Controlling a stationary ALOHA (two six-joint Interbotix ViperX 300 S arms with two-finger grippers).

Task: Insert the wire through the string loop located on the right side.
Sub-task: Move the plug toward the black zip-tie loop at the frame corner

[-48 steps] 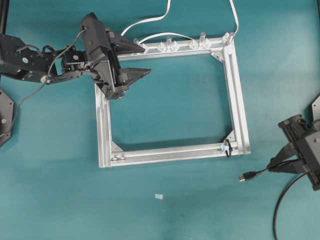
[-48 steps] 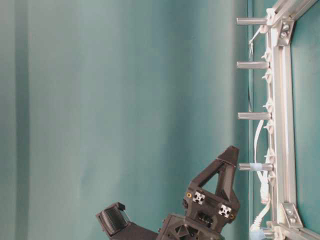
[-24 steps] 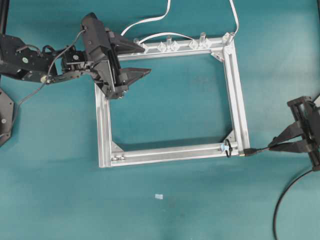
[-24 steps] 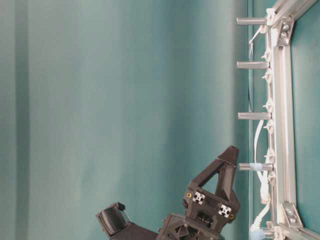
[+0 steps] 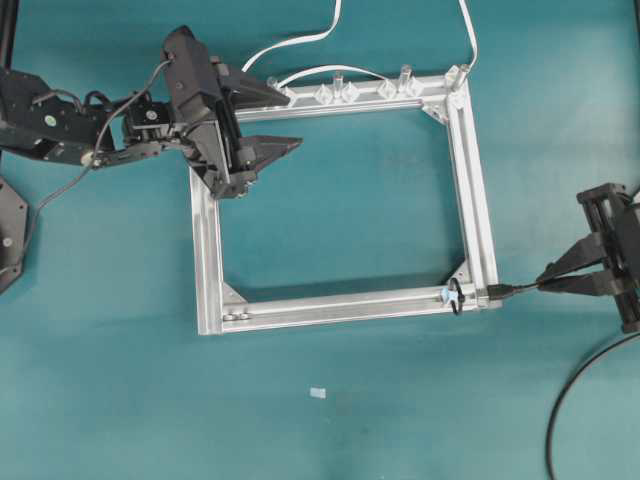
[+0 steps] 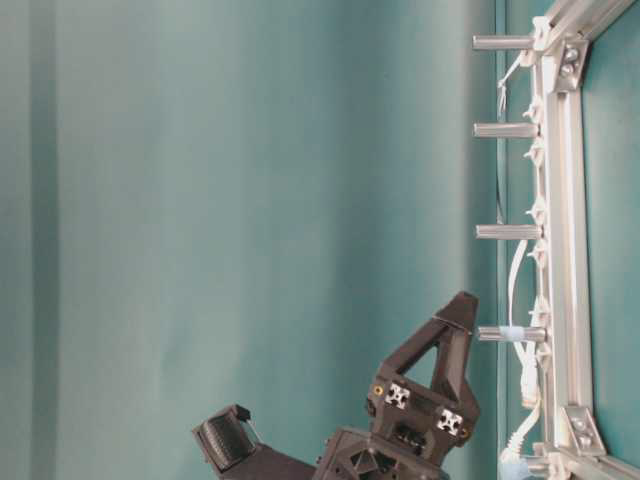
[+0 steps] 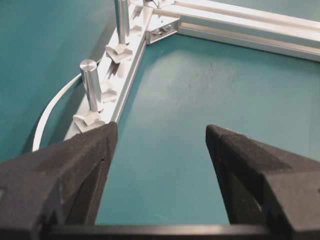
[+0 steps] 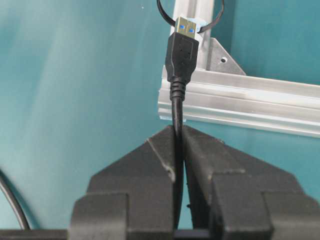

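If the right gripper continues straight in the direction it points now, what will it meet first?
Probably the string loop: the right gripper, shut on the wire, aims the plug at the loop on the aluminium frame. The plug tip looks level with the ring, though depth is unclear.

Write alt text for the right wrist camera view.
The right gripper, jaws shut on the black wire, holds its metal-tipped plug up to the string loop, the tip right at the ring. Behind lies the silver aluminium frame on a teal table.
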